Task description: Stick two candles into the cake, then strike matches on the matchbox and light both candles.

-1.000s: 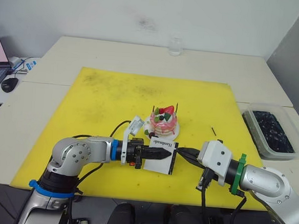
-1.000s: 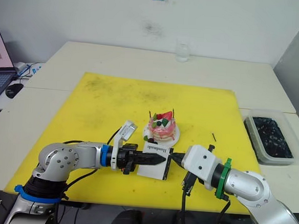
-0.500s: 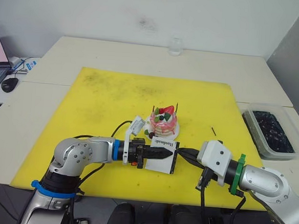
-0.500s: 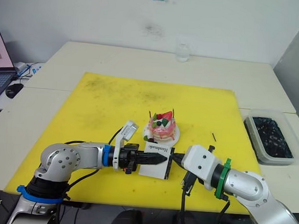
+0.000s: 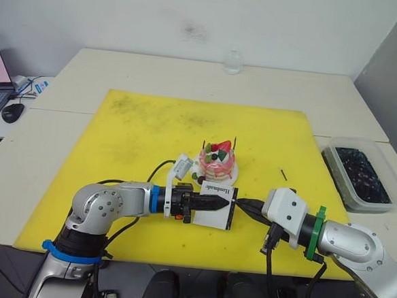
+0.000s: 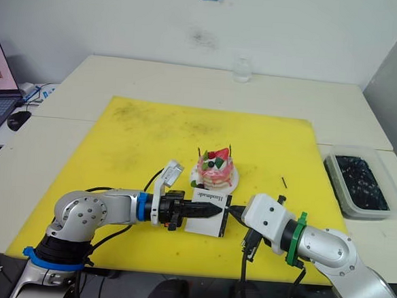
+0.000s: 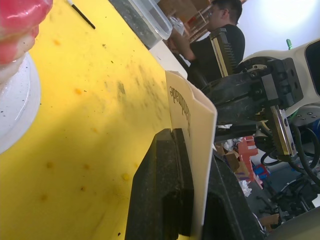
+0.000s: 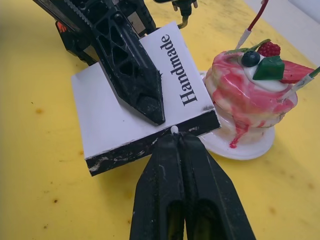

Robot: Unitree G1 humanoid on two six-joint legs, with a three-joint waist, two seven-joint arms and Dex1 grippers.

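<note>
1. Fingers of the right black two-fingered gripper (image 8: pixel 177 142) are pressed together, pinching a thin match whose pale tip (image 8: pixel 174 130) touches the black striking edge of the flat white rectangular matchbox (image 8: pixel 122 117).
2. The left black two-fingered gripper (image 8: pixel 150 107) is clamped on that matchbox, holding it lifted just above the yellow mat (image 5: pixel 138 131), right beside the small round pink layered cake (image 8: pixel 250 97) on its small white plate (image 8: pixel 240 147).
3. A red thin candle (image 8: pixel 252 22) and a green thin candle (image 8: pixel 307 80) already stand in the cake, unlit, so the striking step looks to be in hand.
4. Next, the match likely needs a firm, quick drag along the black edge while the left gripper keeps the box steady.
5. A second dark match (image 5: pixel 283 173) lies on the mat, well apart to the right.
6. The box's face reads "Handmade" in black print; no other writing is legible.
</note>
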